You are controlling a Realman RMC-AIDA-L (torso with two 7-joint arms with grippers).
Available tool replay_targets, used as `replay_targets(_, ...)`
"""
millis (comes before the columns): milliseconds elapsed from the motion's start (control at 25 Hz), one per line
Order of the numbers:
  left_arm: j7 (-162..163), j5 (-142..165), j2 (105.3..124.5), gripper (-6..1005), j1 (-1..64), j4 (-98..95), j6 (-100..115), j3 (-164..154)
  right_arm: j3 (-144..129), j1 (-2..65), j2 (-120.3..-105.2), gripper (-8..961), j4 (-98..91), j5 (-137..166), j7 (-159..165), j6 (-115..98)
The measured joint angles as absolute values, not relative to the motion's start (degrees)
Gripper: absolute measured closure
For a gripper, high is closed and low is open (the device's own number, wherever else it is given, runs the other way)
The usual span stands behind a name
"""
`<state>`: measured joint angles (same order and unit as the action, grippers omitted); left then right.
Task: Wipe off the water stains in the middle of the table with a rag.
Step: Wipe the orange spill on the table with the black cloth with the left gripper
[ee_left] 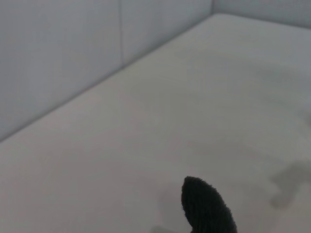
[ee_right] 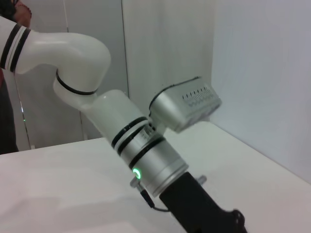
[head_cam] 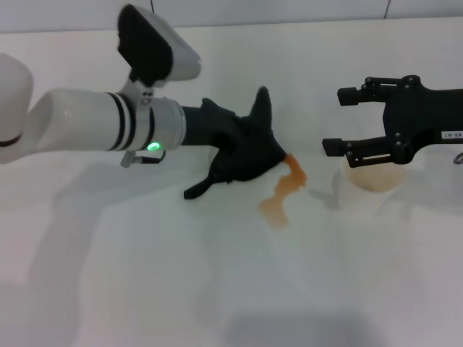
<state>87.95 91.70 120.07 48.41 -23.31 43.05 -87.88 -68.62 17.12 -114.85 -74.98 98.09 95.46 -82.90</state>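
Observation:
The dark rag (head_cam: 242, 148) is bunched around my left gripper (head_cam: 249, 144) in the middle of the white table (head_cam: 145, 275). It hides the fingers. One pointed corner sticks up and a thin strip trails toward me. The rag's right edge touches the upper end of the orange-brown S-shaped water stains (head_cam: 283, 191), which run on toward me. The rag's tip shows in the left wrist view (ee_left: 206, 206). My right gripper (head_cam: 338, 121) is open and empty to the right, above a whitish cup (head_cam: 372, 179).
The whitish cup stands just right of the stains, under the right gripper's fingers. A grey wall (ee_left: 58, 58) runs along the table's far edge. The left arm's white forearm (ee_right: 146, 145) shows in the right wrist view.

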Motion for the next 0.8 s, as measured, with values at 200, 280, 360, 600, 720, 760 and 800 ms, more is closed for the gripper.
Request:
replay_targets(200,88.37,90.87,120.07,912,49.09,-23.47,42.56,-92.43,-68.61,17.14,-114.88,99,-75.03,98.09,95.45,-82.91)
replay_targets(280,88.21,90.67,120.1,912,49.29,-23.47,42.76,-92.77,-68.61,17.14,-114.94,99,-75.05,98.09,95.45,-82.9)
replay_targets(360,88.03,90.57,120.11,912,49.47,-23.43,43.12,-93.18,-68.7,17.14,-114.97,99,-75.06,98.09,95.45,-82.88)
replay_targets(600,87.93,90.53,120.13,912,49.51,-23.38,44.45,-94.29,-68.73,17.14,-114.96,99,-75.06,98.08,95.45,-82.8)
replay_targets(720,87.89,90.52,120.11,912,49.5,-23.56,45.51,-94.82,-68.73,17.14,-114.96,99,-75.06,98.08,95.45,-82.79)
replay_targets(760,87.75,90.52,120.1,912,49.49,-23.66,45.97,-94.99,-68.73,17.14,-114.96,99,-75.06,98.08,95.45,-82.75)
replay_targets(800,87.55,90.52,120.1,912,49.49,-23.7,46.34,-95.03,-68.75,17.14,-114.96,99,-75.06,98.08,95.45,-82.7)
